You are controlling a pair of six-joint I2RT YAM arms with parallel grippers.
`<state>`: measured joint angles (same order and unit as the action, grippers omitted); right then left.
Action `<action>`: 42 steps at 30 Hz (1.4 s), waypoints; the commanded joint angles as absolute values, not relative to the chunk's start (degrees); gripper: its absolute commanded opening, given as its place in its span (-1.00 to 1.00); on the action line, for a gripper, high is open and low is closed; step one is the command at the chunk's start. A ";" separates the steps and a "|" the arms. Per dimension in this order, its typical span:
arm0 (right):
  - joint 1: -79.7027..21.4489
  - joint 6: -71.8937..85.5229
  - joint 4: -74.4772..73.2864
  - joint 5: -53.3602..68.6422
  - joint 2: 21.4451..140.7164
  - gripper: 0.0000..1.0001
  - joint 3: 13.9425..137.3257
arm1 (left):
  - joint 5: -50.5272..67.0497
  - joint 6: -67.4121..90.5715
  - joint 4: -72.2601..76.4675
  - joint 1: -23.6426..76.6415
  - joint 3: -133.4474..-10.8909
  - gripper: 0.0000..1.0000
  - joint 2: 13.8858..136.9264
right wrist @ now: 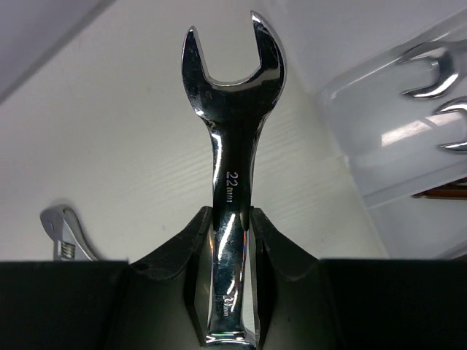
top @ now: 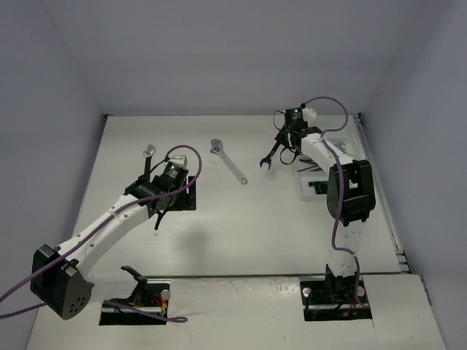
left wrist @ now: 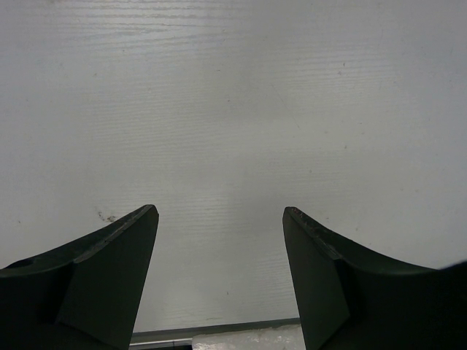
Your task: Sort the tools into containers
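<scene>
My right gripper (top: 281,151) is shut on a silver 22 mm open-end wrench (right wrist: 232,109), gripped at mid-shaft, its open head sticking out past the fingertips (right wrist: 259,226). It is held above the table, just left of the white tray (top: 312,191). In the right wrist view the tray (right wrist: 379,138) holds silver open-end wrenches (right wrist: 430,73). A long adjustable wrench (top: 228,162) lies on the table at centre back. A smaller adjustable wrench (top: 149,153) lies further left. My left gripper (left wrist: 220,211) is open and empty over bare table, near the small wrench.
The right arm (top: 349,186) covers most of the tray in the top view. A dark rectangular patch (top: 188,195) beside the left wrist is part of the left gripper. Walls close off the table at the back and on both sides.
</scene>
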<state>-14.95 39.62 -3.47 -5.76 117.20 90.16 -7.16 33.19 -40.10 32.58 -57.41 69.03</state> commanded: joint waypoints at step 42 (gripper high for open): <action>5.20 58.77 5.11 -14.59 114.89 0.05 91.86 | -9.05 32.90 -39.29 32.70 -59.22 0.33 68.31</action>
